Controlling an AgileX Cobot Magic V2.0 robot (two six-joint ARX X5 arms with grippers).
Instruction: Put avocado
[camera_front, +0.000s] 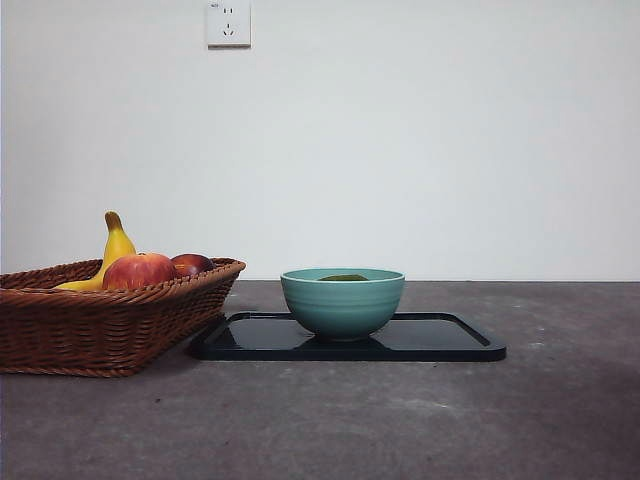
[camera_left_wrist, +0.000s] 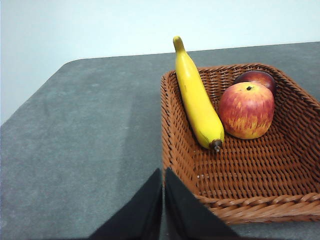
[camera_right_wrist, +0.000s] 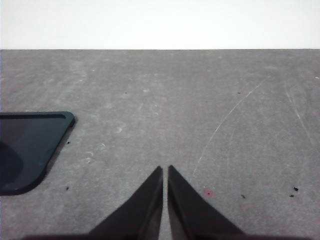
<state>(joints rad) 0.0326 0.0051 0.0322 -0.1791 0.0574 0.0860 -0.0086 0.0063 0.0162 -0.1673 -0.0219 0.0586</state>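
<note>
Grey speckled bench (camera_front: 400, 420) under a white wall: the dark green avocado (camera_front: 343, 277) already lies in the teal ceramic bowl (camera_front: 342, 305) on the black tray (camera_front: 450, 340). Left gripper (camera_left_wrist: 163, 172) and right gripper (camera_right_wrist: 165, 170) have their fingers closed, holding nothing; best kept clear

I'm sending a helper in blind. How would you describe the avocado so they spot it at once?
Find the black tray on the grey table, beside the wicker basket. A teal bowl stands on it. The avocado is the dark green sliver showing just above its rim, the only fruit outside the basket.
</note>
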